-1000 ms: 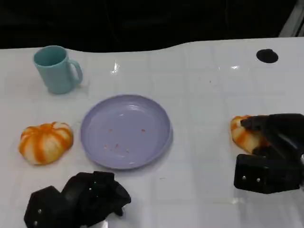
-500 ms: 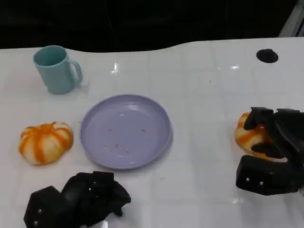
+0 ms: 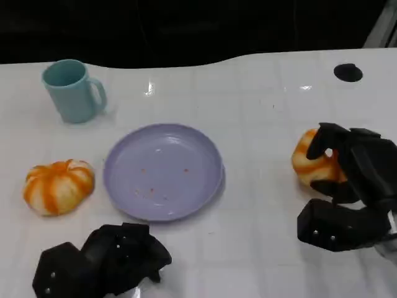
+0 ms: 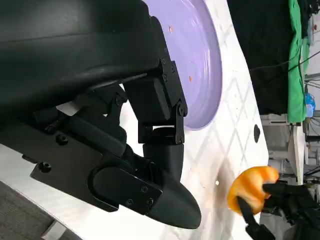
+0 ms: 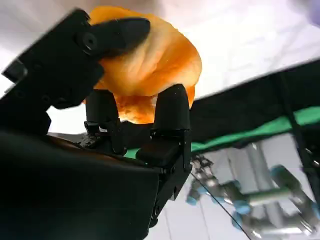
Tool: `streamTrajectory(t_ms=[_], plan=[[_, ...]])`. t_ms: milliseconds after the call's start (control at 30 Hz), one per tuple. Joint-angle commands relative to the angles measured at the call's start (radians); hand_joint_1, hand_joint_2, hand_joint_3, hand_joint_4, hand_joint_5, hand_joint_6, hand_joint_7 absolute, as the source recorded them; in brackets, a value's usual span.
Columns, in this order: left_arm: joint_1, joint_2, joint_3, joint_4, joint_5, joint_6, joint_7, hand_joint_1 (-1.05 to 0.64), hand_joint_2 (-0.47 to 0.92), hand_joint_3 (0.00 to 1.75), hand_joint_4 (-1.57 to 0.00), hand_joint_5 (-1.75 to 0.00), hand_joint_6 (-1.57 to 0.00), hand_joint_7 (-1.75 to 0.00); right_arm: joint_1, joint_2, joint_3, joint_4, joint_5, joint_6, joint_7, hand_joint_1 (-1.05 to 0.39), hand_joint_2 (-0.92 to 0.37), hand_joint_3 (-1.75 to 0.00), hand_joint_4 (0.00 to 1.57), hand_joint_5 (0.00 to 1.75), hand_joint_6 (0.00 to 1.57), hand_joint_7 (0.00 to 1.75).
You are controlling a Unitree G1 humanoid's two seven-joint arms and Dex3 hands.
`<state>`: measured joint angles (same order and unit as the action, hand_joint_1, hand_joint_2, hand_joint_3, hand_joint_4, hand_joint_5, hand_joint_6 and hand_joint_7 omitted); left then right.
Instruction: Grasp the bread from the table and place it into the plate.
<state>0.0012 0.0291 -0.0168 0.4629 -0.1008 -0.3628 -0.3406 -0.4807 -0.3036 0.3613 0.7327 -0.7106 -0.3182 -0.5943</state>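
The right hand (image 3: 347,186) is gripping a bread roll (image 3: 310,162), with its black fingers (image 3: 338,139) curling over the top and far side of the orange crust. In the right wrist view the fingers (image 5: 172,107) are pressing into the bread (image 5: 150,65) from below while another is lying across its top, so the roll is clamped from both sides. I cannot tell whether it is touching the desk or is just off it. It is sitting at about three o'clock from the plate (image 3: 162,171), well apart from its rim.

The left hand (image 3: 102,261) is resting low at about seven o'clock from the plate, its fingers (image 3: 149,251) curling in together on nothing. In the left wrist view those fingers (image 4: 160,125) are folding in under the dark shell, with the plate (image 4: 200,65) lying beyond them and the held roll (image 4: 250,187) showing farther off.

The plate is a round lavender dish lying flat near the middle of the white desk (image 3: 260,112), with a few small reddish crumbs on its face. A second orange-and-white bread roll (image 3: 59,185) is lying on the desk at nine o'clock from the plate, just beside its rim and apart from it. A teal mug (image 3: 73,90) is standing upright at about ten o'clock, its handle turning toward the plate. A small black round mark (image 3: 347,72) is sitting on the desk at about two o'clock, near the far right edge.
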Motion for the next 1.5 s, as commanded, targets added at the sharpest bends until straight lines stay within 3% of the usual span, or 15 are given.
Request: streamTrajectory(t_ms=[33, 333, 700, 1167, 1500], plan=[[-0.002, 0.011, 0.007, 0.016, 0.007, 0.0, 0.012, -1.05, 0.86, 0.0, -0.87, -1.53, -1.29, -0.79, 0.011, 0.016, -0.022, -0.081, 0.064, -0.035, 0.065, 0.06, -0.28, -1.28, 0.98, 1.75, 0.8, 1.68], [-0.015, 0.012, 0.009, 0.035, 0.004, -0.001, 0.007, -1.05, 0.85, 0.0, -0.88, -1.52, -1.29, -0.78, -0.008, 0.067, -0.025, -0.158, 0.134, -0.115, 0.177, 0.09, -0.13, -1.53, 1.0, 1.75, 0.85, 1.64], [-0.024, 0.011, 0.009, 0.06, -0.004, -0.016, -0.006, -1.03, 0.84, 0.0, -0.88, -1.52, -1.29, -0.76, -0.088, 0.148, 0.009, -0.059, 0.109, -0.206, 0.198, 0.0, -0.13, -1.61, 1.02, 1.75, 0.85, 1.66], [0.002, 0.008, -0.001, 0.023, 0.001, -0.005, 0.001, -1.05, 0.84, 0.0, -0.89, -1.51, -1.3, -0.76, -0.211, 0.307, 0.061, 0.157, 0.095, -0.227, 0.164, -0.02, -0.17, -1.51, 0.98, 1.75, 0.8, 1.67], [0.027, 0.002, -0.006, 0.0, -0.002, -0.009, -0.002, -1.03, 0.84, 0.0, -0.9, -1.51, -1.3, -0.74, -0.276, 0.394, 0.073, 0.302, 0.108, -0.231, 0.142, -0.06, -0.26, -1.38, 0.92, 1.75, 0.8, 1.55]])
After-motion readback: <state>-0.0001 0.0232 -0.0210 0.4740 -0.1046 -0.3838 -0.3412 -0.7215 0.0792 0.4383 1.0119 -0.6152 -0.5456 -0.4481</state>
